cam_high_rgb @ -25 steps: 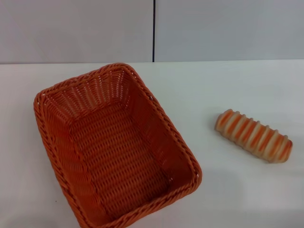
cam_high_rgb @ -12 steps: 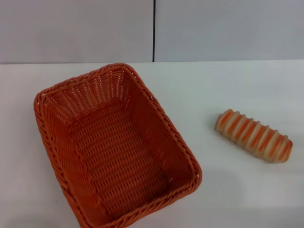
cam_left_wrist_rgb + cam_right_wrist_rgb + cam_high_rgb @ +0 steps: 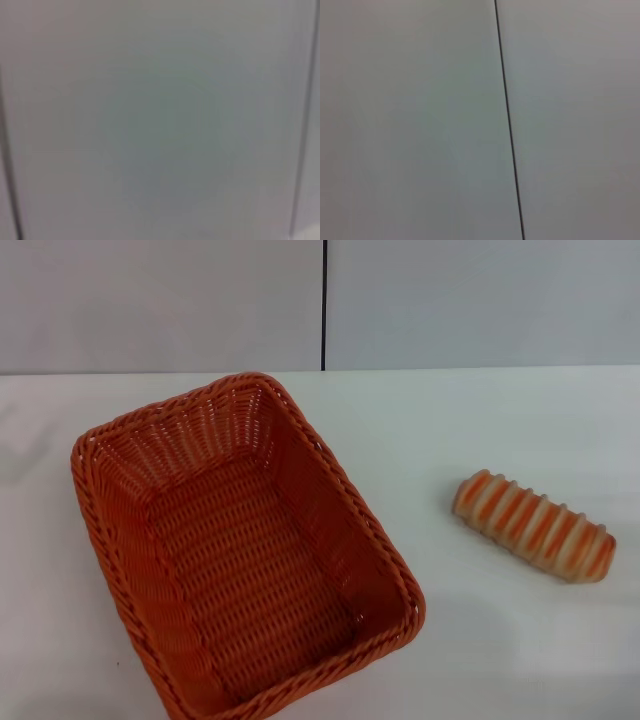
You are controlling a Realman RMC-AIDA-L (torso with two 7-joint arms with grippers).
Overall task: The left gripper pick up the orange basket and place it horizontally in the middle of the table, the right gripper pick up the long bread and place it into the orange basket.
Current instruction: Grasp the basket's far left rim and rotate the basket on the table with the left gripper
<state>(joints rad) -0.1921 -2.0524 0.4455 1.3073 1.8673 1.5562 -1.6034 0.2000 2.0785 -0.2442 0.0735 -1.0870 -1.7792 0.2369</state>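
The orange basket point(image 3: 240, 550) lies on the white table point(image 3: 480, 430), left of centre in the head view. It is empty and turned at an angle, its long side running from back left to front right. The long bread point(image 3: 535, 525), beige with orange-brown stripes, rests on the table to the basket's right, apart from it. Neither gripper shows in any view. Both wrist views hold only a plain grey wall.
A grey wall with a dark vertical seam point(image 3: 324, 305) stands behind the table's far edge. The same kind of seam point(image 3: 507, 120) crosses the right wrist view. A faint shadow lies on the table at the far left point(image 3: 25, 455).
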